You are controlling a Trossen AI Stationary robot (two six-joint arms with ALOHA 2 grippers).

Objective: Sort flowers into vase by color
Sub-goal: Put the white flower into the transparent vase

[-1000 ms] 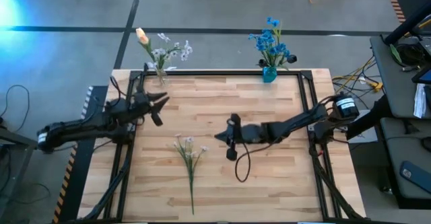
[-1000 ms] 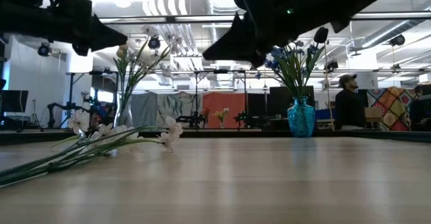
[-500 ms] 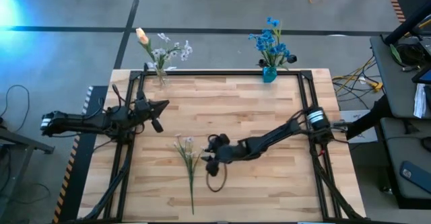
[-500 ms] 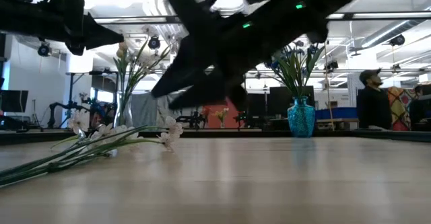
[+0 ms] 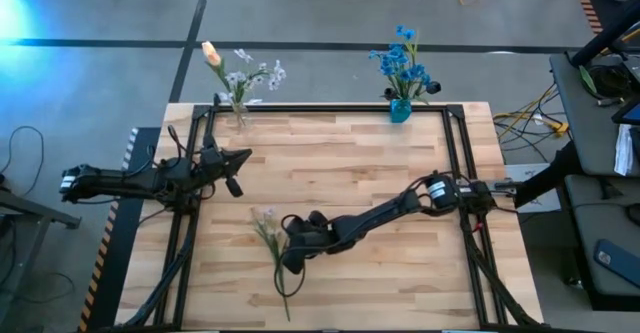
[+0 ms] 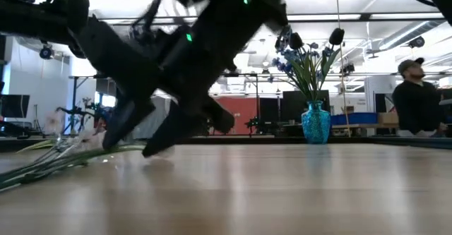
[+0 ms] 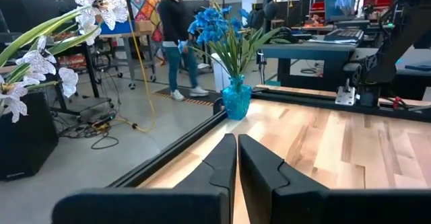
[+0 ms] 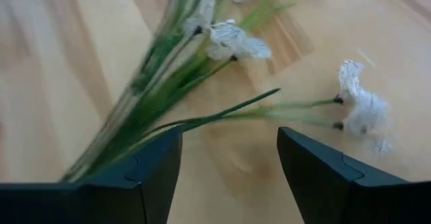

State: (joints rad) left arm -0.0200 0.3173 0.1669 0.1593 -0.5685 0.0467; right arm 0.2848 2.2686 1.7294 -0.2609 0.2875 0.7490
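A flower with pale white blossoms (image 5: 266, 218) lies flat on the table, its stem running toward the near edge. My right gripper (image 5: 288, 257) hovers low over the stem, open, the leafy stem (image 8: 168, 83) outside the gap between its fingers; I see no touch. My left gripper (image 5: 243, 157) is shut and holds nothing, above the table's left part. At the far edge a clear vase (image 5: 238, 115) holds a peach bud and white blossoms. A blue vase (image 5: 400, 109) there holds blue blossoms.
A black frame rail (image 5: 330, 106) runs round the tabletop, just behind both vases. A dark cable loop (image 5: 292, 285) hangs from my right arm near the stem's lower end. In the low view a person (image 6: 418, 101) stands in the room beyond the table.
My right gripper has swept from the table's middle toward the left and near edge, come down over the lying flower, and opened. My left gripper has shut and stayed about where it was.
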